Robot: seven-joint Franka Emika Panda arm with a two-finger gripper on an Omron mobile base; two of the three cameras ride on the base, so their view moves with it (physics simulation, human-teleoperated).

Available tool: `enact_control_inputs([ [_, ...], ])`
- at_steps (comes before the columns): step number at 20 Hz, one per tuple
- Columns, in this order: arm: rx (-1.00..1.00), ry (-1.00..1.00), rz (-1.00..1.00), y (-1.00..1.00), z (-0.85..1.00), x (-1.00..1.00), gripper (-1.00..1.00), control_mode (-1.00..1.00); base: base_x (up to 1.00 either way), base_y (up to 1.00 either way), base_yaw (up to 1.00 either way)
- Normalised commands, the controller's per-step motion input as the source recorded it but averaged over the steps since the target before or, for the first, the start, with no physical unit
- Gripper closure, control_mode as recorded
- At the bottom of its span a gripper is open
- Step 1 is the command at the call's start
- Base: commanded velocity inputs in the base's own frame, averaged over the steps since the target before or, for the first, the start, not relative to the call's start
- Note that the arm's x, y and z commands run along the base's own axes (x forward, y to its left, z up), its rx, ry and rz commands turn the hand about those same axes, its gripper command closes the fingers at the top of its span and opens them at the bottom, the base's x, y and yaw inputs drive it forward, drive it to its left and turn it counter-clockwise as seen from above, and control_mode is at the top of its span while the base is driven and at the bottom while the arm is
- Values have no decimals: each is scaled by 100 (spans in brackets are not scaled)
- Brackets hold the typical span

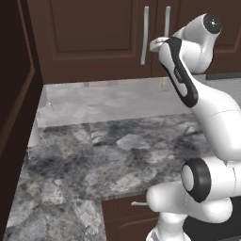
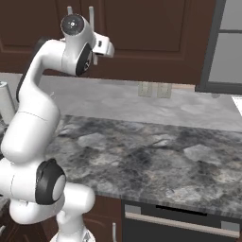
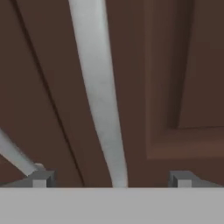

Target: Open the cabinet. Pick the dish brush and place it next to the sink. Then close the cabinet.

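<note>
Claw (image 3: 111, 178) released, jaws spread wide, nothing between them. Its two dark fingertips (image 3: 41, 178) sit low in the hand view, one either side of a silver bar handle (image 3: 99, 96) that runs up between them. A second handle crosses the lower left corner of that view, close by the left tip. Whether a tip touches either bar, cannot tell.

Cabinet (image 1: 89, 40): dark brown wood, mounted on the wall above the counter, both panelled doors shut. Contents hidden behind the doors. Two long vertical handles (image 1: 145, 35) side by side at the door seam in the left base view; the arm's wrist is raised up against them, hiding the lower part of the right-hand bar.

Counter (image 1: 108, 155): grey mottled stone, dark-veined, with a paler grey backsplash (image 1: 108, 96) behind it. Two pale wall outlets (image 2: 152, 89) on the backsplash in the right base view.

Under the counter edge: black dishwasher front (image 2: 182, 222) with one wide bar, and a brown drawer unit (image 1: 129, 214) with a short horizontal handle.

Far right of the right base view, a dark-framed window (image 2: 227, 45).

Left edge: a dark brown panel (image 1: 14, 108) stands tall in the near foreground; beside it a pale upright object (image 1: 34, 134) on the counter, too blurred to name.
</note>
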Motion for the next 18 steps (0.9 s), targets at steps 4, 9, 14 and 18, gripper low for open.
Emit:
enact_control_inputs([
  [4, 0, 0, 0, 0, -22, 46, -100, -100, 0, 0, 0],
  [9, 0, 0, 0, 0, -16, 41, -100, -100, 0, 0, 0],
  [14, 0, 0, 0, 0, -18, 48, -100, -100, 0, 0, 0],
  [18, 2, 0, 0, 0, -23, 51, -100, -100, 0, 0, 0],
])
